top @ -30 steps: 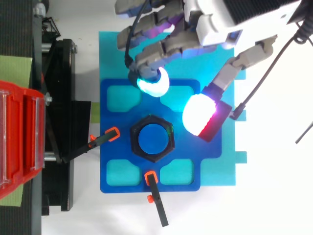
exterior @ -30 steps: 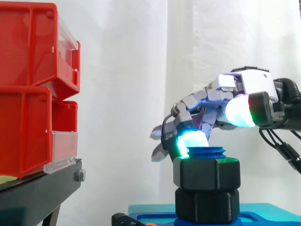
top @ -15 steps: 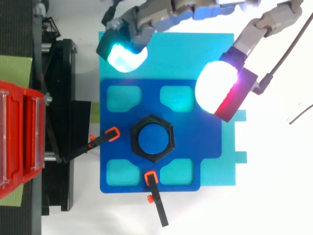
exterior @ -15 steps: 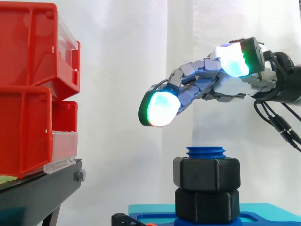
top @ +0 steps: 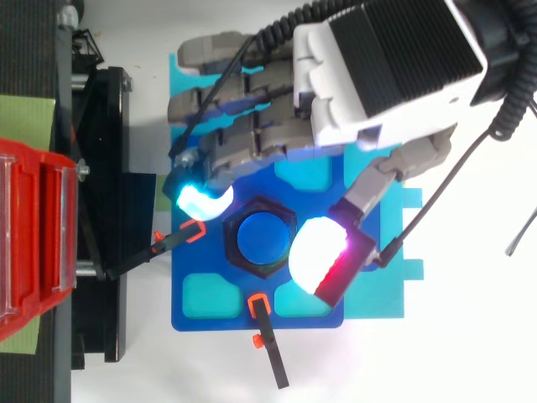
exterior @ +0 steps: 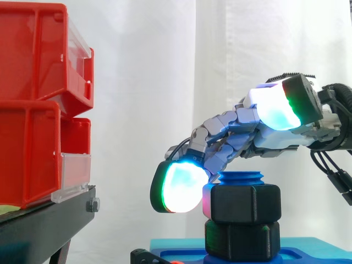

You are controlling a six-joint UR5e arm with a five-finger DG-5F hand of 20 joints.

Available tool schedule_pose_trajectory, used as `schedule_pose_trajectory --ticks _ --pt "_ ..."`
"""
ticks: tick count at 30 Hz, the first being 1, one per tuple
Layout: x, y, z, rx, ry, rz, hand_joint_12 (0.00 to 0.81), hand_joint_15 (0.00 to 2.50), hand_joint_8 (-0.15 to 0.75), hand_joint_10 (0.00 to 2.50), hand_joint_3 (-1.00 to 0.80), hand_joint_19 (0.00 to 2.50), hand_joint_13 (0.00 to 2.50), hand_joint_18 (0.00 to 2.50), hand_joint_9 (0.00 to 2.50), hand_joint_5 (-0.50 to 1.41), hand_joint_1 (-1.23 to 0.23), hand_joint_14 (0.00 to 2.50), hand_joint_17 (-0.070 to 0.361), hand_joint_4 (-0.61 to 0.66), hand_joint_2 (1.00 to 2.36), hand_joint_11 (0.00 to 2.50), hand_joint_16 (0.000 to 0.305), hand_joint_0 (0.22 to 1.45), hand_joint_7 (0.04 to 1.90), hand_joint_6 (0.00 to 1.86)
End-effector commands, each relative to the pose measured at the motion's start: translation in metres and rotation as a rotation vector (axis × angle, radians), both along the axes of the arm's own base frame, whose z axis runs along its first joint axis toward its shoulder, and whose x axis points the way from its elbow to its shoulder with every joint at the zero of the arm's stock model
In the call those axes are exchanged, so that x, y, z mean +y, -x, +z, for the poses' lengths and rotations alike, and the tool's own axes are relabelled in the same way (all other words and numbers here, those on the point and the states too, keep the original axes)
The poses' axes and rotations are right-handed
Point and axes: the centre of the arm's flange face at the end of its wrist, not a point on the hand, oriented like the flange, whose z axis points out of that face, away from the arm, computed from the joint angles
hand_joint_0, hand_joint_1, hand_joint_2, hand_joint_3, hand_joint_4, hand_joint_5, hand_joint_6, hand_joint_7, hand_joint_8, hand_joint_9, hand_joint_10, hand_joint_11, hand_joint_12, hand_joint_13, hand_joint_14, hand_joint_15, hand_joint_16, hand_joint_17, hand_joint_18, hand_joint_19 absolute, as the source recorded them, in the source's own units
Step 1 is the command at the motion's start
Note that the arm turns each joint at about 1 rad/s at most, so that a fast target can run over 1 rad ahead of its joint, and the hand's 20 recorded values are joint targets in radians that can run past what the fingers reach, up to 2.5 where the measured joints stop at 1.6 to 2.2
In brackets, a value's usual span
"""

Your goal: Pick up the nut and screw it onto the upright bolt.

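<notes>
Robot hand (top: pixel 377 67) open at the nut (exterior: pixel 242 202), pads (top: pixel 201 201) not pressed on its sides. Nut sits on the upright bolt (top: pixel 262 238), thread tip showing above it. Risk: pads slip off the flats, or an uneven squeeze jams the thread. Half a second ago the hand hovered open above.

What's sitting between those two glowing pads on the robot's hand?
In the top view, the black nut threaded on the blue bolt sits between the hand's glowing pads.
</notes>
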Motion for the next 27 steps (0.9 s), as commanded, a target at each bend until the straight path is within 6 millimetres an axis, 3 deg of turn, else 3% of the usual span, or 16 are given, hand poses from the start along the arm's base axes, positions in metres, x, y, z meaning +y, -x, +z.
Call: schedule_pose_trajectory --ticks 1,10,27 --pt "0.011 -0.002 0.000 0.003 0.000 0.003 0.340 0.00 0.242 0.00 -0.50 0.00 0.13 0.00 0.47 -0.17 -0.01 0.00 0.097 0.20 1.00 0.00 0.043 0.46 0.66 0.50" --pt "0.023 -0.003 -0.002 0.011 -0.003 0.016 0.339 0.00 0.257 0.00 -0.50 0.00 0.15 0.00 0.50 -0.16 -0.02 0.00 0.096 0.21 1.00 0.00 0.042 0.47 0.74 0.50" --pt "0.017 -0.002 -0.004 0.009 -0.003 0.012 0.334 0.00 0.273 0.00 -0.50 0.00 0.24 0.00 0.58 -0.13 -0.08 0.00 0.090 0.26 1.00 0.00 0.040 0.48 0.91 0.50"
